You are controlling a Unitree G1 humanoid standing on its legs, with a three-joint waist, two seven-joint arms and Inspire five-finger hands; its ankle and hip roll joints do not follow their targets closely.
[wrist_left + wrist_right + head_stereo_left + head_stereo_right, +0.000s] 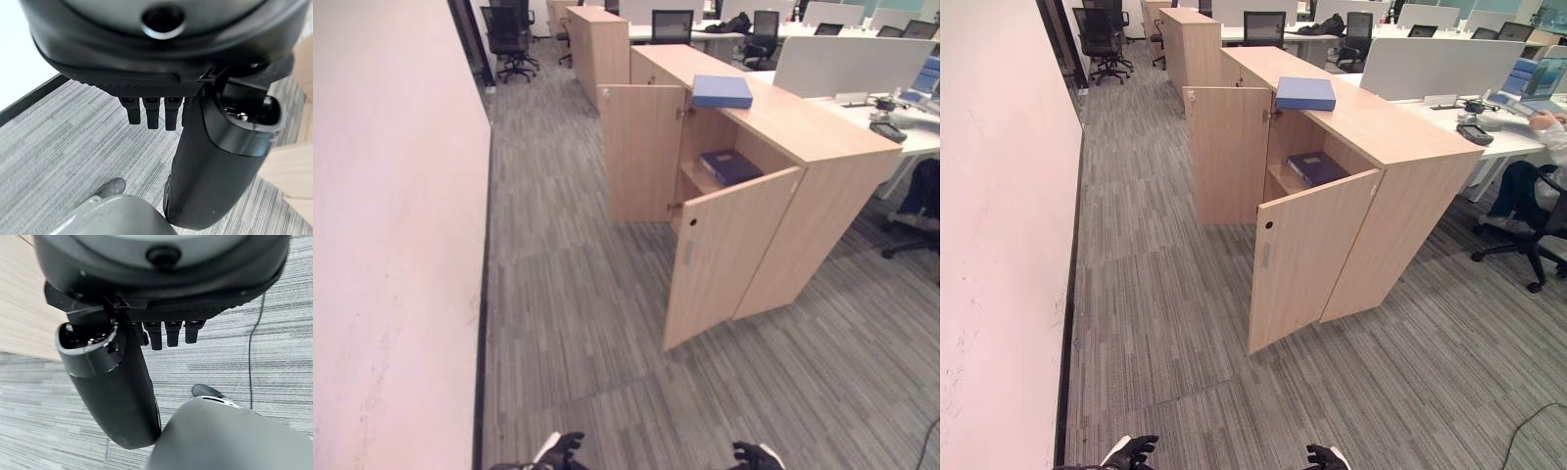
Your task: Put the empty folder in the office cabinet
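Left eye view: a light blue flat folder (722,91) lies on top of the pale wooden office cabinet (822,137), whose two doors stand open. Inside, a dark blue folder (730,165) rests on the shelf (697,177). Both hands hang low, well apart from the cabinet, holding nothing: left hand (210,147) and right hand (117,382), fingers relaxed.

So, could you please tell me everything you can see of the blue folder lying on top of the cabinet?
The blue folder is a flat, closed, rectangular binder in light blue with a paler lower edge, probably plastic or card. It lies flat on the wooden top of the cabinet, near the front edge above the open compartment, slightly askew. Nothing rests on it and neither hand touches it.
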